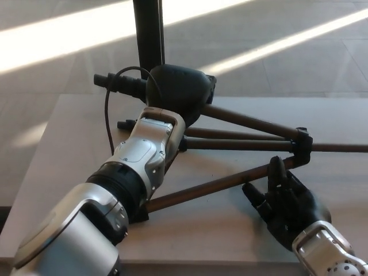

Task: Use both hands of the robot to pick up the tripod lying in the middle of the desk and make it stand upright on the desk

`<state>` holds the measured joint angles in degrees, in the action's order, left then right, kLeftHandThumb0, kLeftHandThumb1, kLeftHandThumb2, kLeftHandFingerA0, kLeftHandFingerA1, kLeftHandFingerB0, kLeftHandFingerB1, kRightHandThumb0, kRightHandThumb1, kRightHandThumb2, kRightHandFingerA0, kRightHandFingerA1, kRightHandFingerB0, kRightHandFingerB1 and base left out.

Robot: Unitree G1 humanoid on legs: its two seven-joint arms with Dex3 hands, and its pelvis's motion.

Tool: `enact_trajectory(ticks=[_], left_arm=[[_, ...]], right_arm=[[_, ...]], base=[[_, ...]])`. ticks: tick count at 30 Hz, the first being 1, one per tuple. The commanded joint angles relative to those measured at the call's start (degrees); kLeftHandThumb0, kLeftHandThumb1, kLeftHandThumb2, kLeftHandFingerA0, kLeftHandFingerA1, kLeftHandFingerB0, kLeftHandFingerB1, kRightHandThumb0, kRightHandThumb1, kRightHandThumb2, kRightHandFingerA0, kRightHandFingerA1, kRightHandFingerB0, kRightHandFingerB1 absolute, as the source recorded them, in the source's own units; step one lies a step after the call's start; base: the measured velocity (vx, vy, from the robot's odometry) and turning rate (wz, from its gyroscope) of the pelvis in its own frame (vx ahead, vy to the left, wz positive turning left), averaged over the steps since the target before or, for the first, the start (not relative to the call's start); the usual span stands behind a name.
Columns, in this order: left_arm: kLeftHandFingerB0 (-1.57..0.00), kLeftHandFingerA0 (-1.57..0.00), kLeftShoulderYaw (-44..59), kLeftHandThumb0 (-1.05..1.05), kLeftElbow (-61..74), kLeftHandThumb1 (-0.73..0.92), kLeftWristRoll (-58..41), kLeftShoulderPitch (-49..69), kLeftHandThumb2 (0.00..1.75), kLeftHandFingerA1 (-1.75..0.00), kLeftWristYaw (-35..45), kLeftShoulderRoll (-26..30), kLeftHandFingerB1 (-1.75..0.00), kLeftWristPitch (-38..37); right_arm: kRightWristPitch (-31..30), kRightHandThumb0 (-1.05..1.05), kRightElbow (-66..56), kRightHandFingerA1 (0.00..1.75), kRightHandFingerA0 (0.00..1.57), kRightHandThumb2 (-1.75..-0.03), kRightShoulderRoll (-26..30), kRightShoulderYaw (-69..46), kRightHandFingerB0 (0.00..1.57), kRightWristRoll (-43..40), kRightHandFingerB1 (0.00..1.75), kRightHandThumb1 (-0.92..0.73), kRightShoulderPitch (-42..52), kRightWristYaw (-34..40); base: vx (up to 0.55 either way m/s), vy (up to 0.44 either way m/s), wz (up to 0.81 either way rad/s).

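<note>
My left hand (175, 95), smooth black shell, is clamped over the tripod (241, 141) head near the desk's (69, 144) far edge. The thin brown metal legs splay leftward along the matte top. My right hand (284, 204) is released, fingers spread under the nearest leg; lifting now, that slick tube could roll off them.

The middle of the desk (63, 144) was taken up by the tripod (241, 138), its legs fanned out toward the left, with narrow wedges of bare top left between them. Open surface was left along the near edge, between the left arm (126, 178) and the right hand (287, 201), and at the far right corner. The far-left approach was crossed by a looping cable (109, 115). Behind the desk, passage was blocked by a dark post (148, 34).
</note>
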<state>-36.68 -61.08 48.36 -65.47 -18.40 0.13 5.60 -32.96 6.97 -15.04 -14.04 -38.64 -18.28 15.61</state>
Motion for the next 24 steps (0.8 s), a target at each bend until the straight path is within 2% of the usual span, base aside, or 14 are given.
enact_trajectory(ticks=[1, 2, 3, 4, 5, 7, 10, 11, 12, 13, 14, 15, 22, 24], left_arm=[[-0.84, -1.15, -0.13, -0.35, -0.31, 0.48, 0.14, -3.03, 0.93, -1.32, 0.51, 0.94, -1.03, -1.68], [-0.80, -0.86, -0.25, -0.30, -0.44, 0.63, 0.27, -3.31, 0.64, -1.62, 0.45, 1.16, -1.00, -2.00], [-0.79, -0.87, -0.38, -0.29, -0.45, 0.61, 0.41, -3.63, 0.65, -1.61, 0.46, 1.45, -0.96, -2.43], [-0.80, -0.88, -0.43, -0.27, -0.35, 0.60, 0.50, -3.75, 0.65, -1.63, 0.24, 1.56, -0.94, -2.50], [-0.79, -0.86, -0.65, -0.27, -0.46, 0.61, 0.78, -4.01, 0.64, -1.67, 0.32, 1.56, -0.99, -2.22], [-0.79, -0.87, -0.31, -0.27, -0.71, 0.62, 0.24, -4.68, 0.63, -1.70, 1.38, 1.38, -0.95, -2.22], [-0.80, -0.89, -0.21, -0.29, -0.97, 0.63, 0.12, -4.86, 0.63, -1.69, 0.30, 1.41, -1.10, -2.93], [-0.82, -1.14, -0.23, -0.34, -1.41, 0.47, 0.10, -5.72, 0.93, -1.30, 1.41, 1.25, -0.98, -2.46], [-0.82, -1.14, -0.23, -0.34, -1.54, 0.47, 0.08, -5.85, 0.93, -1.30, 1.51, 1.22, -0.98, -2.45], [-0.79, -0.85, -0.69, -0.30, -1.68, 0.65, 0.50, -6.33, 0.64, -1.64, 2.32, 1.23, -1.07, -2.15], [-0.88, -1.16, -0.83, -0.31, -1.69, 0.45, 0.83, -6.73, 0.92, -1.30, 1.20, 1.45, -1.01, -2.36], [-0.85, -0.94, -0.47, -0.23, -1.71, 0.59, 0.46, -6.97, 0.65, -1.67, 0.38, 1.47, -1.07, -2.96], [-0.77, -0.92, -0.39, -0.24, -1.38, 0.57, 0.67, -8.60, 0.78, -1.75, 0.64, 3.63, -1.39, -4.58], [-0.77, -0.92, -0.59, -0.25, -1.60, 0.58, 0.95, -8.55, 0.78, -1.75, -0.52, 3.79, -1.38, -4.79]], right_arm=[[-4.04, -1.01, -3.76, 1.05, 0.17, -0.63, -7.80, 4.58, 0.15, -1.86, 0.97, -0.41, 10.32, 0.20], [-4.34, -0.98, -4.12, 1.01, 0.13, -0.62, -7.83, 4.80, 0.14, -1.96, 0.94, -0.43, 11.13, 0.27], [-5.05, -0.79, -4.64, 0.76, 0.04, -0.97, -7.51, 4.97, 0.14, -2.29, 0.77, -0.35, 12.09, 0.14], [-5.49, -0.99, -4.98, 1.02, 0.14, -0.61, -7.02, 5.14, 0.11, -2.44, 0.94, -0.44, 12.42, 0.02], [-5.47, -0.74, -5.13, 0.76, 0.06, -0.95, -6.83, 5.06, 0.12, -2.63, 0.75, -0.31, 12.59, -0.02], [-4.95, -0.73, -4.80, 0.75, 0.05, -0.94, -6.42, 4.28, 0.12, -2.90, 0.76, -0.28, 12.01, 0.03], [-4.50, -1.00, -4.87, 1.14, 0.00, -0.57, -6.10, 4.28, 0.08, -2.65, 1.07, -0.48, 11.55, -0.02], [-4.20, -1.00, -4.52, 1.05, 0.14, -0.60, -5.96, 4.05, 0.07, -2.50, 0.96, -0.49, 10.72, 0.17], [-4.16, -1.00, -4.52, 1.05, 0.14, -0.60, -5.91, 4.08, 0.07, -2.55, 0.96, -0.49, 10.67, 0.22], [-4.29, -1.01, -4.64, 0.88, 0.12, -0.86, -5.78, 4.01, 0.19, -2.69, 0.87, -0.34, 10.59, 0.42], [-4.13, -0.55, -4.26, 0.76, 0.20, -0.87, -5.79, 3.87, 0.06, -2.84, 0.66, -0.07, 10.29, 0.51], [-4.10, -0.55, -4.23, 0.76, 0.20, -0.85, -6.16, 3.24, 0.06, -3.37, 0.66, -0.04, 10.16, 1.26], [-4.36, -0.61, -4.84, 0.78, 0.20, -0.85, -7.29, 3.35, 0.04, -4.29, 0.68, 0.00, 11.59, 3.89], [-4.50, -1.05, -4.86, 0.89, 0.07, -0.89, -7.39, 3.09, 0.07, -4.80, 0.85, -0.30, 11.86, 4.14]], base=[[0.00, 0.000, 0.00], [0.00, 0.000, 0.00], [0.00, 0.000, 0.00], [0.00, 0.000, 0.00], [0.00, 0.000, 0.00], [0.00, 0.000, 0.00], [0.00, 0.000, 0.00], [0.00, 0.000, 0.00], [0.00, 0.000, 0.00], [0.00, 0.000, 0.00], [0.00, 0.000, 0.00], [0.00, 0.000, 0.00], [0.00, 0.000, 0.00], [0.00, 0.000, 0.00]])
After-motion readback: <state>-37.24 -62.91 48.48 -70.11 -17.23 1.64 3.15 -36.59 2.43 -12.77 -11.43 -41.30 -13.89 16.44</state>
